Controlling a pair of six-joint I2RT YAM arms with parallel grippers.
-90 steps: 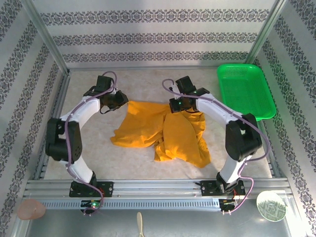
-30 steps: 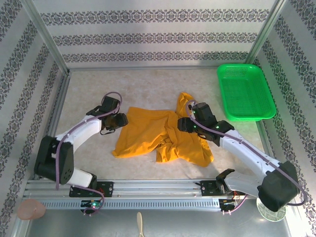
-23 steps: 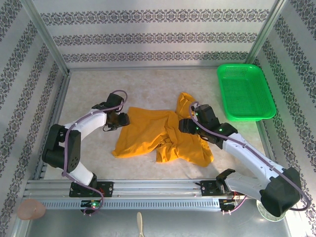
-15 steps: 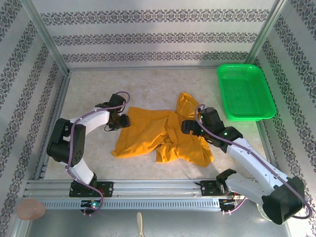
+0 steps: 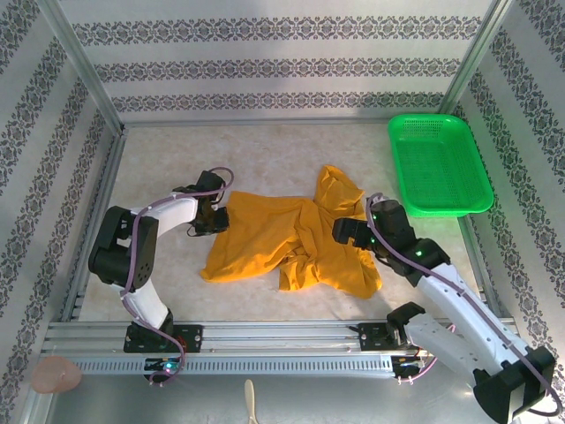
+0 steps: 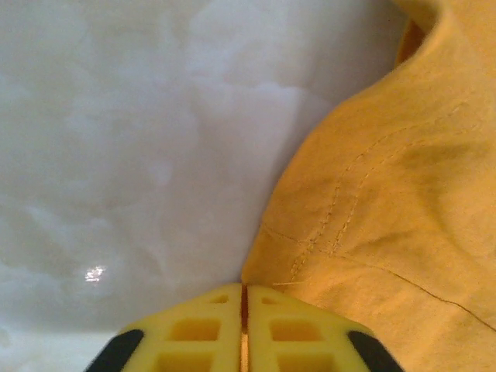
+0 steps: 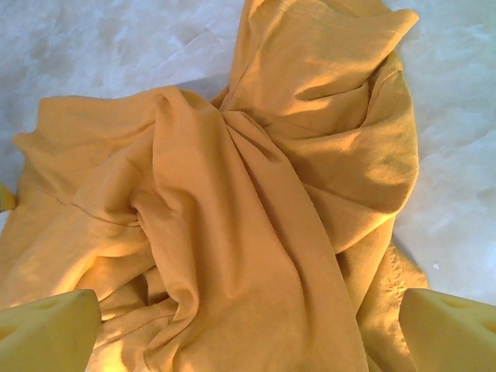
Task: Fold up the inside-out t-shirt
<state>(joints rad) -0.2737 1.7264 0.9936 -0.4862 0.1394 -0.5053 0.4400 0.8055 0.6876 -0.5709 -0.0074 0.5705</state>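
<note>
Lying crumpled at the middle of the pale worktop (image 5: 265, 155): the inside-out t-shirt (image 5: 291, 234), with the left end effector (image 5: 214, 215) pinched shut right at its left hem and the right end effector (image 5: 346, 230) spread wide over its bunched right side.

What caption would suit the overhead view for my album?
Left gripper pinches the orange t-shirt at its edge while the right gripper hovers open over it.

The t-shirt (image 5: 265, 234) lies on the table (image 5: 265, 155), basket (image 5: 437, 163) far right.
</note>
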